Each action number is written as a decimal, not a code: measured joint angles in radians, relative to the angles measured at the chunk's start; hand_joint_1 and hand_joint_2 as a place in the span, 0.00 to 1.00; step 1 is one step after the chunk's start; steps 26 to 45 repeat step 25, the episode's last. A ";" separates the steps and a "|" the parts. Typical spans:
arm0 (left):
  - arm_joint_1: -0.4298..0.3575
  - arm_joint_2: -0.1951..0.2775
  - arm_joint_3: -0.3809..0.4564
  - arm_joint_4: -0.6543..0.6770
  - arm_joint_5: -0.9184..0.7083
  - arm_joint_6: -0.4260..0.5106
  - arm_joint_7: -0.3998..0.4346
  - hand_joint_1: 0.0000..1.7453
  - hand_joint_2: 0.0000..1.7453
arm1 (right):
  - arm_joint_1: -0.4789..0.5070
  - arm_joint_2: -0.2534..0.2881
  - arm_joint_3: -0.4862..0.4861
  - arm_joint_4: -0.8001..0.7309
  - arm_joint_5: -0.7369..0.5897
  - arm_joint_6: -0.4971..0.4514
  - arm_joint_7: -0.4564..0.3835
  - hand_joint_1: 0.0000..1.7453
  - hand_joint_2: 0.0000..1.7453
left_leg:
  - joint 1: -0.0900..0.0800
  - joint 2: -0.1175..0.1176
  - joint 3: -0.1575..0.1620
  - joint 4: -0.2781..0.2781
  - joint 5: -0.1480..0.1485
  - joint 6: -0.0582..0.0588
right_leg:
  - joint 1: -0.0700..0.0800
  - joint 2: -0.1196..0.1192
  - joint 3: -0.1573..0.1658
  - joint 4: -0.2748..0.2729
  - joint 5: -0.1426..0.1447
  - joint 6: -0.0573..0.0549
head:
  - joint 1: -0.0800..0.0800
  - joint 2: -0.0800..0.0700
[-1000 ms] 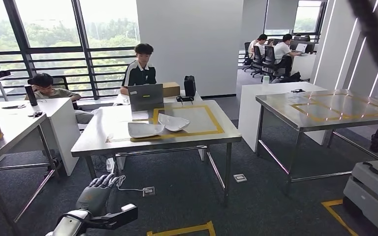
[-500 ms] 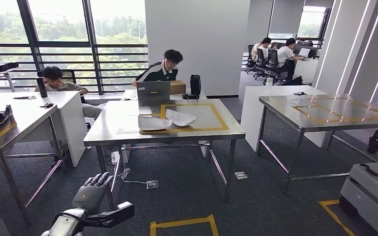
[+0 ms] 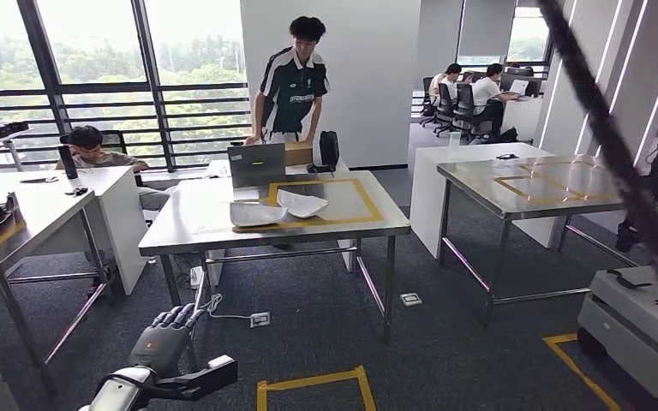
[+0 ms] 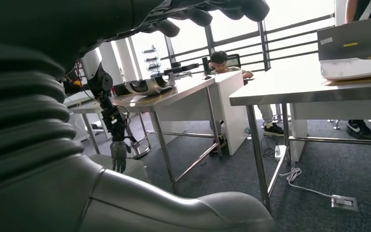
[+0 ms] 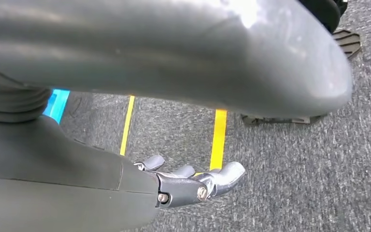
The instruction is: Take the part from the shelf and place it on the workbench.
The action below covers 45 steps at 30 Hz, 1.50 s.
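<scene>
Two white curved parts (image 3: 257,212) (image 3: 302,203) lie on the steel workbench (image 3: 197,235), at the edge of its yellow-taped square. In the left wrist view one white part (image 4: 355,67) shows on the bench top. My left hand (image 3: 167,347) hangs low at the near left, well short of the bench, fingers spread and holding nothing. The left wrist view shows its fingers (image 4: 212,12) and thumb (image 4: 174,210) apart with nothing between them. My right hand (image 5: 174,186) hangs over the grey carpet, fingers loosely extended and empty.
A person (image 3: 291,86) stands behind the bench by a laptop (image 3: 255,163); another sits at the white desk (image 3: 107,184). A steel table (image 3: 17,231) with dark parts stands left, another taped table (image 3: 548,188) right. A grey cart (image 3: 643,330) sits near right. A dark strap (image 3: 617,154) crosses close.
The whole view has shifted, so the camera moved. The person behind the bench has stood up. My left hand hangs the same way, still empty.
</scene>
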 joint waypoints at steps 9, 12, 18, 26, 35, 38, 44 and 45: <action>0.008 0.000 0.004 0.003 0.007 0.017 -0.008 0.00 1.00 | 0.000 0.000 0.000 0.000 0.012 0.000 0.006 0.00 0.00 | 0.002 0.000 -0.007 -0.010 0.023 -0.018 | 0.002 0.000 -0.013 0.002 0.011 -0.007 | 0.000 0.000; 0.014 0.000 0.004 0.004 0.009 0.020 -0.013 0.00 1.00 | 0.000 0.000 0.000 0.000 0.014 0.000 0.009 0.00 0.00 | 0.002 0.000 -0.008 -0.010 0.024 -0.018 | 0.002 0.000 -0.014 0.002 0.011 -0.007 | 0.000 0.000; 0.022 -0.001 0.004 0.004 0.012 0.029 -0.022 0.00 1.00 | 0.000 0.000 0.000 0.000 0.014 0.000 0.011 0.00 0.00 | 0.002 -0.001 -0.011 -0.008 0.023 -0.018 | 0.001 0.000 -0.016 0.002 0.012 -0.006 | 0.000 0.000; 0.031 -0.007 0.004 0.005 0.011 0.044 -0.020 0.00 1.00 | 0.000 0.000 0.000 0.000 0.014 0.000 0.009 0.00 1.00 | 0.002 -0.001 -0.012 -0.007 0.024 -0.017 | 0.000 0.000 -0.017 0.002 0.013 -0.003 | 0.000 0.000; 0.031 -0.007 0.004 0.005 0.011 0.044 -0.020 0.00 1.00 | 0.000 0.000 0.000 0.000 0.014 0.000 0.009 0.00 1.00 | 0.002 -0.001 -0.012 -0.007 0.024 -0.017 | 0.000 0.000 -0.017 0.002 0.013 -0.003 | 0.000 0.000; 0.031 -0.007 0.004 0.005 0.011 0.044 -0.020 0.00 1.00 | 0.000 0.000 0.000 0.000 0.014 0.000 0.009 0.00 1.00 | 0.002 -0.001 -0.012 -0.007 0.024 -0.017 | 0.000 0.000 -0.017 0.002 0.013 -0.003 | 0.000 0.000; 0.031 -0.007 0.004 0.005 0.011 0.044 -0.020 0.00 1.00 | 0.000 0.000 0.000 0.000 0.014 0.000 0.009 0.00 1.00 | 0.002 -0.001 -0.012 -0.007 0.024 -0.017 | 0.000 0.000 -0.017 0.002 0.013 -0.003 | 0.000 0.000; 0.031 -0.007 0.004 0.005 0.011 0.044 -0.020 0.00 1.00 | 0.000 0.000 0.000 0.000 0.014 0.000 0.009 0.00 1.00 | 0.002 -0.001 -0.012 -0.007 0.024 -0.017 | 0.000 0.000 -0.017 0.002 0.013 -0.003 | 0.000 0.000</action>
